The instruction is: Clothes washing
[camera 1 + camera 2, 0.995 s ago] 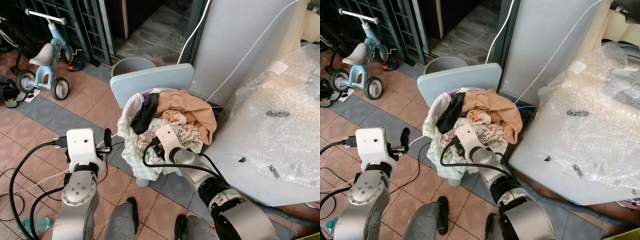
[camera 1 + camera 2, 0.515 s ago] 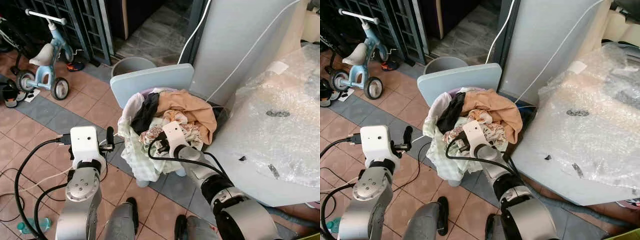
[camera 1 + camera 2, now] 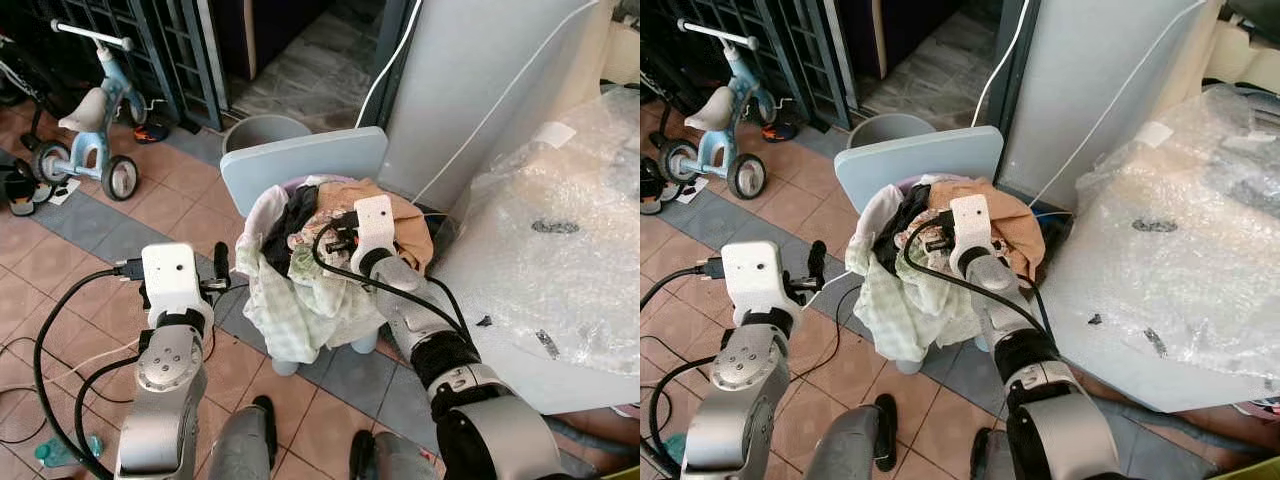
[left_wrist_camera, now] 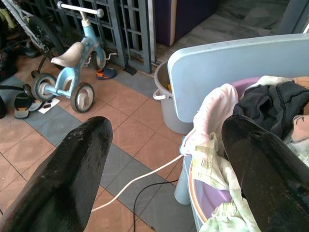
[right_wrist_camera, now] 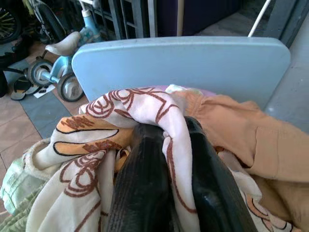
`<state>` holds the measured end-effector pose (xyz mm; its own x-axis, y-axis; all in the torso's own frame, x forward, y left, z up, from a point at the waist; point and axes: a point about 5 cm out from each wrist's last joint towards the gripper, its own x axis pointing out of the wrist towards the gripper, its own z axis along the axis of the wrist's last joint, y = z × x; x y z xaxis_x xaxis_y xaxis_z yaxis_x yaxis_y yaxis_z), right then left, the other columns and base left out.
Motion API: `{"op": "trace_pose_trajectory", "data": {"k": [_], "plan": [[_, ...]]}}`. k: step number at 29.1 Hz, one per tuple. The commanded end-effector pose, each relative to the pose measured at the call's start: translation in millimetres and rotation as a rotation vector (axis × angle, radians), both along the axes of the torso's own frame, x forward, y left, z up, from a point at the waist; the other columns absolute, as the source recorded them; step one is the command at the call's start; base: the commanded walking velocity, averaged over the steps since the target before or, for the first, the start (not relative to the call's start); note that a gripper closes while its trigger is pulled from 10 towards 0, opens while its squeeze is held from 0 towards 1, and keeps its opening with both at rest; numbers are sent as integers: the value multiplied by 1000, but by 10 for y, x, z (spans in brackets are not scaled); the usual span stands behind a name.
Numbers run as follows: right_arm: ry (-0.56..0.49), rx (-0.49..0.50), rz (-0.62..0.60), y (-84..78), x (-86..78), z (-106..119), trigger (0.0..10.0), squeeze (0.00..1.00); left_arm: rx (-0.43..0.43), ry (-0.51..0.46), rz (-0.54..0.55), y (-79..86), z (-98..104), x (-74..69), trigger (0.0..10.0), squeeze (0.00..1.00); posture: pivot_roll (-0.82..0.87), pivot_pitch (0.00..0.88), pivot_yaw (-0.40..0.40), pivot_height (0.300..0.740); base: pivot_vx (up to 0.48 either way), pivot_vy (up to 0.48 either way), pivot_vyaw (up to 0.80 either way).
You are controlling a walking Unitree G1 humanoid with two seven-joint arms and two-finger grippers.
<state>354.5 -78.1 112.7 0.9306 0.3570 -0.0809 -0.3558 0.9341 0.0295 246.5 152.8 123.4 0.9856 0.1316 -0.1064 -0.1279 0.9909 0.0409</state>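
Observation:
A purple laundry basket (image 4: 212, 200) stands on a light blue plastic chair, heaped with clothes (image 3: 320, 295). On top lie an orange garment (image 3: 412, 228), a black one (image 3: 293, 222) and a cream cloth with brown and orange swirls (image 5: 125, 104). My right gripper (image 5: 171, 137) is above the middle of the heap, shut on a fold of the swirl-patterned cloth, which drapes over both fingers. My left gripper (image 4: 166, 128) is open, held level just off the basket's left side, with nothing between its fingers (image 3: 220, 260).
The chair's light blue back (image 3: 300, 160) stands upright behind the basket, with a grey bucket (image 3: 262, 130) beyond it. A bubble-wrapped appliance (image 3: 570, 250) and a tall grey panel (image 3: 480, 90) close off the right. A child's tricycle (image 3: 90, 110) and floor cables (image 3: 50, 340) lie left.
My right gripper has risen and moved toward the back of the heap, drawing the patterned cloth up with it. The left arm has hardly shifted.

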Motion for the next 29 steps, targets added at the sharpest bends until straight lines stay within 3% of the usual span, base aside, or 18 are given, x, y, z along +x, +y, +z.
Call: {"op": "trace_pose_trajectory", "data": {"k": [1, 2, 5, 8, 11, 13, 16, 17, 19, 20, 21, 25, 27, 28, 29], "plan": [[-146, 13, 17, -80, 22, 277, 0, 0, 0, 16, -17, 1, -51, -3, 10000, 0, 95, 120, 11, 740, 0, 0, 0], [-223, 21, -2, -192, 20, 457, 0, 0, 0, 15, -36, -22, -64, 24, 10000, 0, 67, 101, 27, 740, 0, 0, 0], [-282, 44, -39, -374, -22, 633, 0, 0, 2, 7, -59, -57, -55, 80, 10000, 0, 41, 88, 45, 740, 0, 0, 0], [-317, 30, -38, -582, -188, 721, 0, 0, 10, -5, -89, -83, -45, 181, 10000, 0, 12, 70, 56, 740, 0, 0, 0], [-319, 32, -32, -648, -318, 735, 0, 0, 13, -15, -100, -80, -36, 245, 10000, 0, -9, 56, 59, 740, 0, 0, 0], [-290, 71, 1, -624, -402, 727, 0, 0, 12, -23, -101, -78, -27, 277, 10000, 0, -13, 49, 58, 740, 0, 0, 0], [-117, 148, 150, -386, -564, 504, 0, 0, 4, -30, -101, -105, -32, 315, 10000, 0, -18, 38, 53, 740, 0, 0, 0], [-132, 131, 190, -253, -616, 446, 0, 0, -3, -32, -99, -132, -38, 327, 10000, 0, -17, 36, 52, 740, 0, 0, 0], [-221, 100, 144, -187, -601, 542, 0, 0, -12, -45, -98, -166, -16, 330, 10000, 0, -9, 32, 48, 740, 0, 0, 0], [-242, 130, 100, -193, -569, 617, 0, 0, -10, -52, -97, -167, -6, 327, 10000, 0, -7, 30, 46, 740, 0, 0, 0], [-279, 176, 28, -229, -528, 741, 0, 0, -4, -61, -94, -158, 1, 321, 10000, 0, -8, 25, 44, 740, 0, 0, 0], [-381, 160, -72, -344, -518, 966, 0, 0, 16, -76, -83, -117, -4, 303, 10000, 0, -14, 13, 42, 740, 0, 0, 0], [-445, 63, -170, -553, -588, 1075, 0, 0, 10, -72, -77, -88, -31, 295, 10000, 0, -18, 8, 41, 740, 0, 0, 0], [-445, 63, -170, -553, -588, 1075, 0, 0, 10, -72, -77, -88, -31, 295, 10000, 0, -18, 8, 41, 740, 0, 0, 0], [-437, 23, -252, -716, -652, 1023, 0, 0, 11, -75, -77, -87, -42, 298, 10000, 0, -32, 1, 32, 740, 0, 0, 0]]}}
